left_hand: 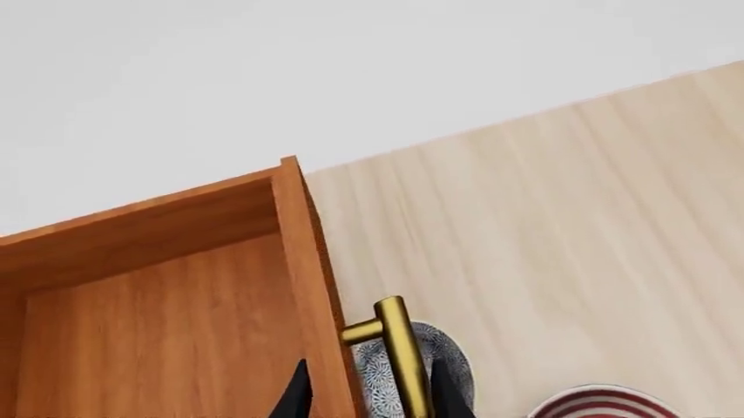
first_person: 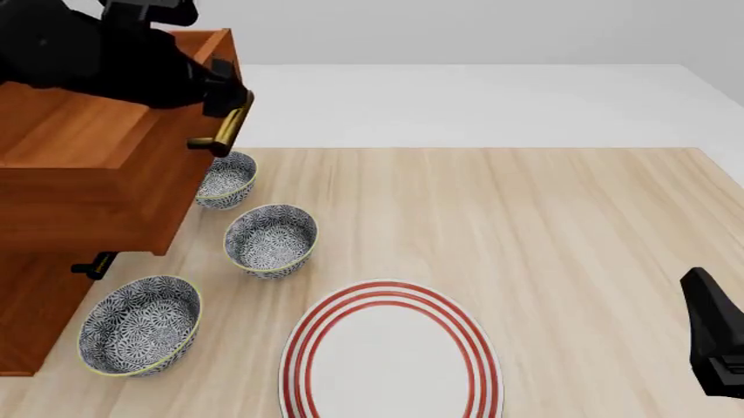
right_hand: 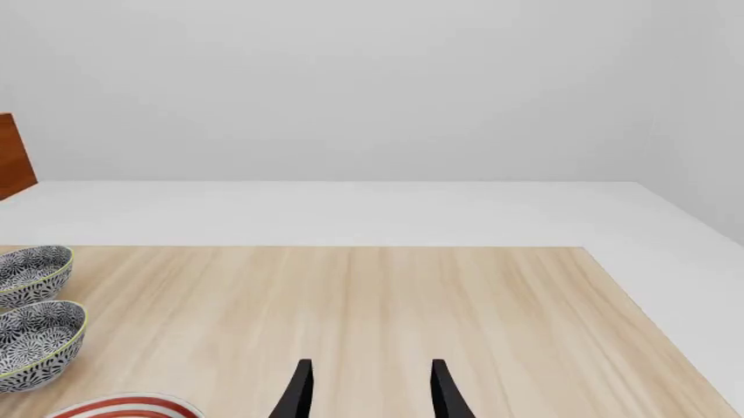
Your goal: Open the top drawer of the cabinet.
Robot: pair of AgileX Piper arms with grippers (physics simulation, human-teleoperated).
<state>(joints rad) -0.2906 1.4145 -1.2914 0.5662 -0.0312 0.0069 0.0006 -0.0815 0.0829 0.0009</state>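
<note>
1. Cabinet [first_person: 30, 287] first: it stands at the far left of the table [first_person: 558, 226], and its top drawer [first_person: 82, 165] already juts well out over the tabletop, with the inside of the box open to the left wrist view. You look to be late in the pull, not at its start.

2. Your left gripper [first_person: 221, 103] sits at the brass handle [first_person: 223, 131] on the drawer front. In the left wrist view the bar runs between the two black fingertips [left_hand: 296, 396], but you cannot tell from that whether they are clamped on it or only straddling it. Check the grip before you pull any further.

3. Pull straight along the drawer's own line of travel, level and slow. A sideways or downward drag would likely bind the box in its slot or slip the fingers off the round bar.

4. Mind what lies under and beside the drawer: three patterned bowls [first_person: 270, 239] sit around it, two just to its right and one on its near side, the farthest one directly below the handle, and a red-ringed plate [first_person: 389, 353] lies nearer you. Keep the wrist high so that nothing dips onto them.

5. Your right gripper [right_hand: 369, 392] is far right, low, fingers apart and holding nothing. Leave it parked there.
</note>
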